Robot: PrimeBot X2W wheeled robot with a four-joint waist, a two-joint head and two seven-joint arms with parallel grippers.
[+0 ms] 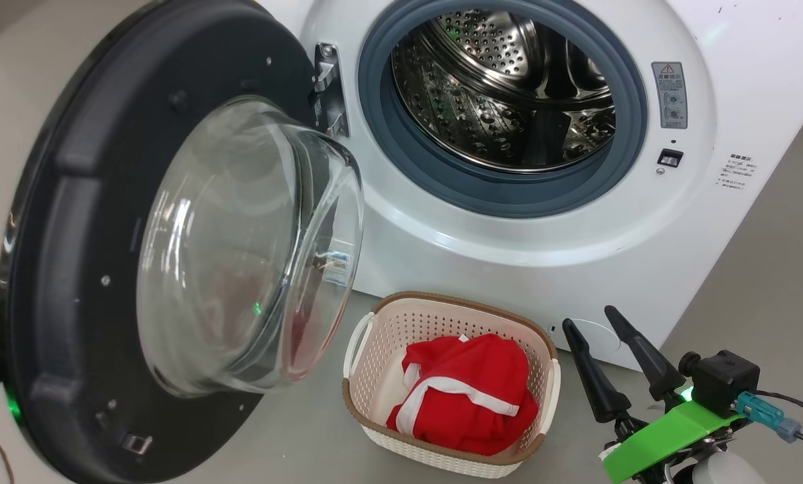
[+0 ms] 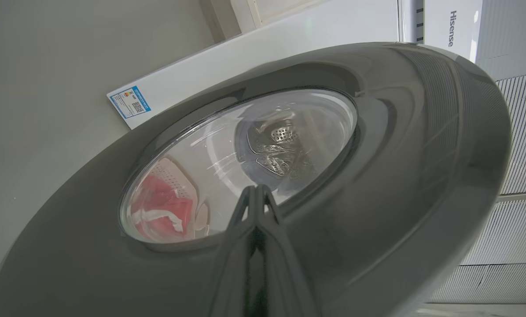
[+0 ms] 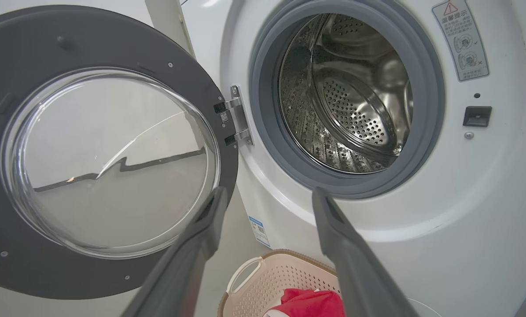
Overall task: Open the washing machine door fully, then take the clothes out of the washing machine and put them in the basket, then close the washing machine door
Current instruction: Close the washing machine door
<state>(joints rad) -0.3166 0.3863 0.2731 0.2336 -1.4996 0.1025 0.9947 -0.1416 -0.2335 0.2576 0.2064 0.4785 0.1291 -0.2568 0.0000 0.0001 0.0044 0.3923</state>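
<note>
Our left gripper (image 2: 256, 190) has its two dark fingers pressed together into one point, holding nothing. In its wrist view the tips lie over the lower edge of the window on the outer face of the washing machine door (image 2: 421, 154), though we cannot tell whether they touch it. Through that glass we make out the clothes (image 2: 161, 207) as a red and white blur. Past the door's edge there is a blue label (image 2: 130, 102) on the white side of the washing machine (image 2: 289, 39).

From the head, we see the door (image 1: 72, 202) swung wide to the left on its hinge (image 1: 327, 87). Its black inner rim faces us and its clear glass bowl (image 1: 240, 249) bulges to the right. Right of the hinge, the washing machine (image 1: 710, 202) stands with its grey gasket (image 1: 495, 191) ringing the perforated steel drum (image 1: 502, 94).

Below the opening, the basket (image 1: 441, 299) sits on the floor (image 1: 293, 430) in front of the machine, just right of the glass bowl. The clothes (image 1: 468, 396) lie bunched inside it, red with a white band.

At the lower right, our right gripper (image 1: 590, 318) has its fingers spread apart and empty, near the basket's right end but clear of it. In its wrist view the right gripper (image 3: 270, 192) frames the lower gasket (image 3: 355, 187), with the basket (image 3: 289, 277) and clothes (image 3: 311, 304) beneath.
</note>
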